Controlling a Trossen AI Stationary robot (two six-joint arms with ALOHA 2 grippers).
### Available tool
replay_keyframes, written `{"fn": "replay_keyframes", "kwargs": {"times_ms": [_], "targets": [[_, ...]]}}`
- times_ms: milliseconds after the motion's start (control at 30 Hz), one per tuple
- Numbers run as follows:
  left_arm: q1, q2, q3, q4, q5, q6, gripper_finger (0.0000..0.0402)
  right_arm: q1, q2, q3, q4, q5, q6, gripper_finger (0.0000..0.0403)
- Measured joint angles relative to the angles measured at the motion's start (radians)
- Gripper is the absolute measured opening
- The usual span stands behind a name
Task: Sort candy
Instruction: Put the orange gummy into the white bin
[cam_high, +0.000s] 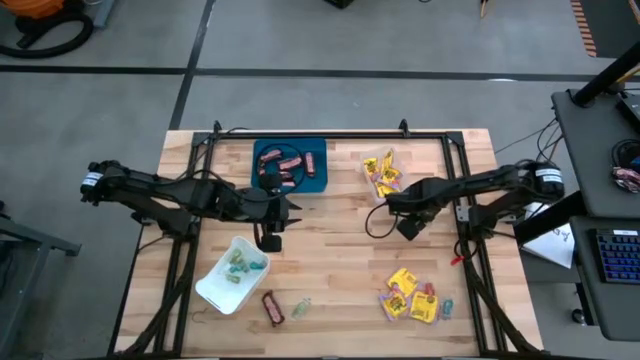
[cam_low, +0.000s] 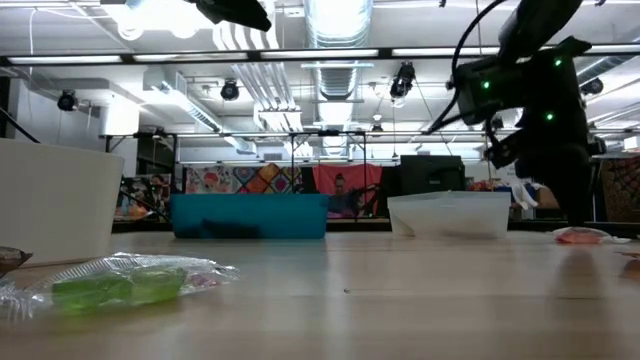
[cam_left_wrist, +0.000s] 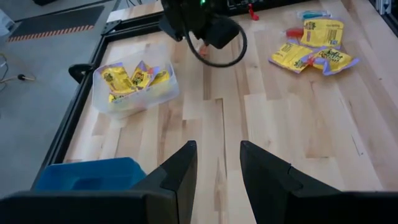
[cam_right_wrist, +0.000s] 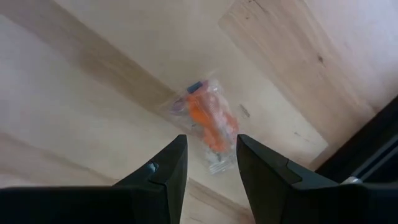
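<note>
- High view: much of the sorting looks done. The blue tray holds brown-red mini bars, the clear tray holds yellow packets, and the white tray holds pastel sweets. Still loose on the table are a mini bar, a green sweet and a pile of yellow packets with small sweets. The left gripper hangs between the blue and white trays; the right gripper sits just below the clear tray.
- Low view: a green wrapped sweet lies in the foreground, well apart from either arm; an orange-pink sweet lies below a dark arm.
- Left wrist view: the left fingers are spread with nothing between them, over bare wood; the clear tray of packets and the loose packets lie well beyond.
- Right wrist view: the right fingers are parted and empty, with an orange wrapped sweet lying on the wood in line with the gap, not yet touched. I judge this the next pick.
</note>
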Motion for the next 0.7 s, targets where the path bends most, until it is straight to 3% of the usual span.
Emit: {"fn": "replay_keyframes", "kwargs": {"times_ms": [400,600,700], "targets": [[0.0,0.0,0.0,0.0,0.0,0.0,0.0107,-0.01,0.175,0.0,0.003,0.035,-0.087,0.0124],[0.0,0.005,-0.012,0.009,0.001,-0.001,0.0107,-0.01,0.212,0.0,-0.001,0.028,-0.096,0.0034],[0.0,0.018,-0.036,0.056,0.002,-0.004,0.0107,-0.01,0.19,-0.003,-0.002,0.026,-0.096,0.0015]]}}
